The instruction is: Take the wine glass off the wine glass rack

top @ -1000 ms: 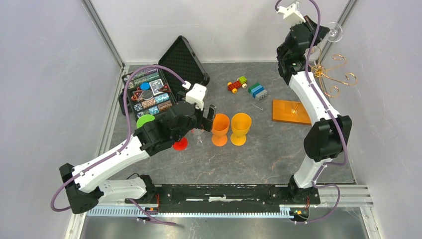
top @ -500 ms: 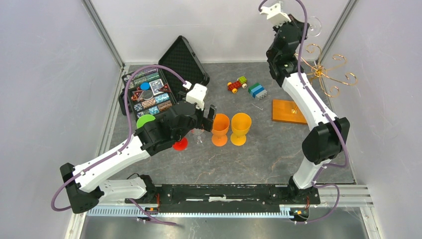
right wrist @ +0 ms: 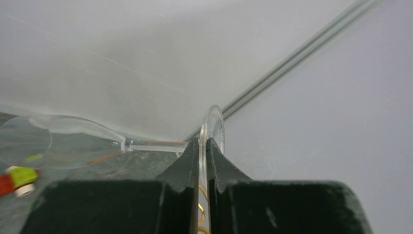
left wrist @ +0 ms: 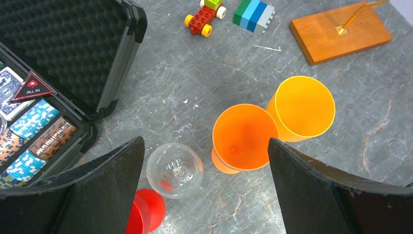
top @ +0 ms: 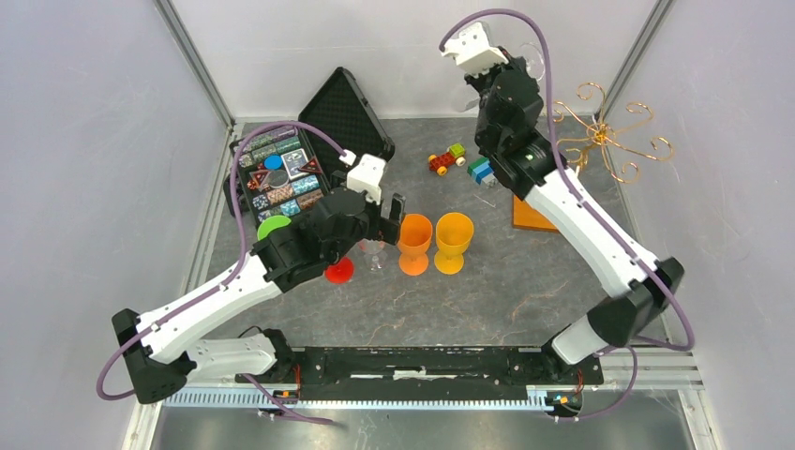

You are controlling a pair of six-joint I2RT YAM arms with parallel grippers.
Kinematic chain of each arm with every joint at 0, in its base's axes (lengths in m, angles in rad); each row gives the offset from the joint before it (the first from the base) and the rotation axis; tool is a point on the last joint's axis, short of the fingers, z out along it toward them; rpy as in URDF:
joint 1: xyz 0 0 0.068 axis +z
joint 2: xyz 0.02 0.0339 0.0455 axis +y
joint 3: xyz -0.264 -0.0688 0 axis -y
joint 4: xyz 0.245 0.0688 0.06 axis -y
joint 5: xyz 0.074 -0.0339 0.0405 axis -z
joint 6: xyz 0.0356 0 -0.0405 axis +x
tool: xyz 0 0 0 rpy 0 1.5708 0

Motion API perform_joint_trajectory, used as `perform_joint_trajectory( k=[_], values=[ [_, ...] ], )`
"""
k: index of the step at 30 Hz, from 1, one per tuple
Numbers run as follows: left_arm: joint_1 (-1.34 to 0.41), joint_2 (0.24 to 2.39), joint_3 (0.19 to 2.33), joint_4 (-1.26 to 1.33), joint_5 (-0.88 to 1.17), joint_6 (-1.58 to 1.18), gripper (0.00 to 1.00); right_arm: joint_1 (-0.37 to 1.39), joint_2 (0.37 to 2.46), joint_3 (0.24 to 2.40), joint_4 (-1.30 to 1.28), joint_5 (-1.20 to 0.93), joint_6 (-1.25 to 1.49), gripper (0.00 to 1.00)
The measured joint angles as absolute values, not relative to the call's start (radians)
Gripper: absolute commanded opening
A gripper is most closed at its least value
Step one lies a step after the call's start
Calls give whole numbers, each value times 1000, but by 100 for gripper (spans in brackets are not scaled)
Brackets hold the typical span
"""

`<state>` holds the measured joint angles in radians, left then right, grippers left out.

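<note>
One clear wine glass point(right wrist: 73, 139) hangs in the air over the far edge of the tabletop. It is held sideways, its round foot pinched edge-on between the nearly closed fingers of the right gripper point(right wrist: 202, 146). It is clear of the wine glass rack point(top: 614, 141), a gold wire tree on a wooden base near the far right corner, whose curled arms look bare. The lifting-off therefore seems done, and only setting the glass down appears left. The left gripper point(left wrist: 203, 146) hovers near the middle of the tabletop, fingers spread wide and holding nothing, above another clear glass point(left wrist: 174, 169) and two orange cups point(left wrist: 243, 136). In the open black case point(top: 349, 112) at the far left, a triangular badge point(left wrist: 31, 89) reads "ALL IN".
</note>
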<state>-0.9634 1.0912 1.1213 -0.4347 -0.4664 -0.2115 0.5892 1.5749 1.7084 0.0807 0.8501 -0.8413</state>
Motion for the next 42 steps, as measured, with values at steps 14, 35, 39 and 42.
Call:
perform_joint_trajectory(
  k=[14, 35, 39, 42],
  values=[
    [-726, 981, 1089, -389, -134, -457, 100, 620, 1134, 1471, -269, 597, -394, 0],
    [-709, 1317, 1566, -374, 414, -387, 97, 620, 824, 1245, -503, 4, -297, 0],
    [-709, 1415, 1573, -394, 535, -391, 92, 620, 797, 1197, -495, -93, -303, 0],
    [-709, 1460, 1555, -385, 635, -416, 88, 620, 797, 1175, -482, -131, -304, 0]
  ],
)
